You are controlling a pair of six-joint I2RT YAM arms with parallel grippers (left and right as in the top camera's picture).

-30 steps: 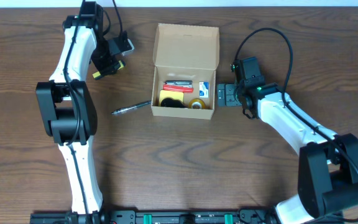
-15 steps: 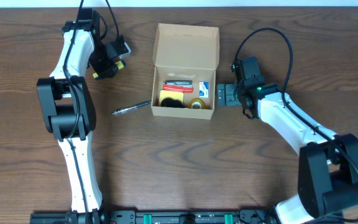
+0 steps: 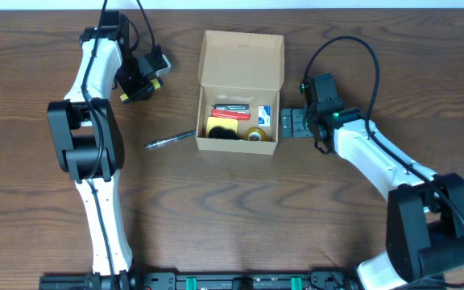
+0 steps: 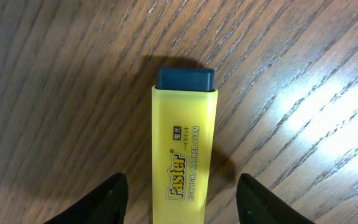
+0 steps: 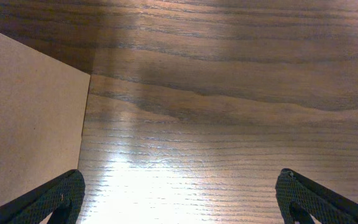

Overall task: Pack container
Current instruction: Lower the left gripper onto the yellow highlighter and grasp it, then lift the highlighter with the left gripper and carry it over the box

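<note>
dark wooden table [image 3: 240, 201], silver pen [image 3: 169, 140], yellow highlighter [image 4: 185, 155]

Highlighter [image 4: 185, 155]: lower end cut off by the bottom edge of the left wrist view; from overhead the left hand [image 3: 141, 87] covers most of it.
Left fingers [image 4: 114, 199]: only the tips show.
Container [image 5: 30, 118]: in the right wrist view only one plain wall, cut by the left edge.
Things inside [image 3: 238, 121]: from overhead, markers, a yellow item and a roll of tape.
Right fingers [image 5: 55, 199]: only tips, at the bottom corners.
</note>
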